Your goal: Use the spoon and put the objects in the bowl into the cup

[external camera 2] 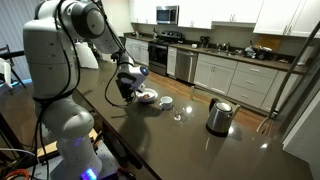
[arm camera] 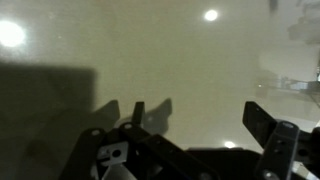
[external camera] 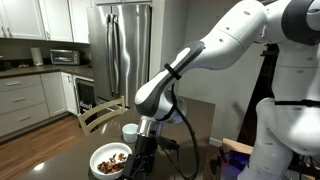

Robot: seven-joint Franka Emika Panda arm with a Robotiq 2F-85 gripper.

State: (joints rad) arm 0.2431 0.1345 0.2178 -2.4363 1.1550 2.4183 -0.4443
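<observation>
Judging by the empty, wide-apart jaws, the step in hand is the very first one: getting hold of the spoon. Nothing has yet been scooped, since the objects (external camera: 112, 157) lie heaped in the bowl (external camera: 97, 160).

The gripper (external camera: 143, 153) hangs low over the dark worktop (external camera 2: 200, 150), fingers pointing down and holding nothing. The wrist view shows only bare, glossy surface and shadows between the two fingers.

The spoon cannot be made out in any view. It may be too thin to see at this size, or hidden by the arm, so its place relative to the gripper cannot be told.

The bowl sits near the edge of the worktop that runs by the wooden chair (external camera: 95, 115), across the worktop from the robot's body. In an exterior view the gripper stands just beside the bowl, on the side away from the chair; whether it touches the rim cannot be told. The cup (external camera: 130, 131) stands just behind the bowl, close to the gripper but apart from it.

The next move probably calls for finding the spoon's handle, lining the fingers up across it and closing on a very thin piece of metal lying flat, which could easily slip.
</observation>
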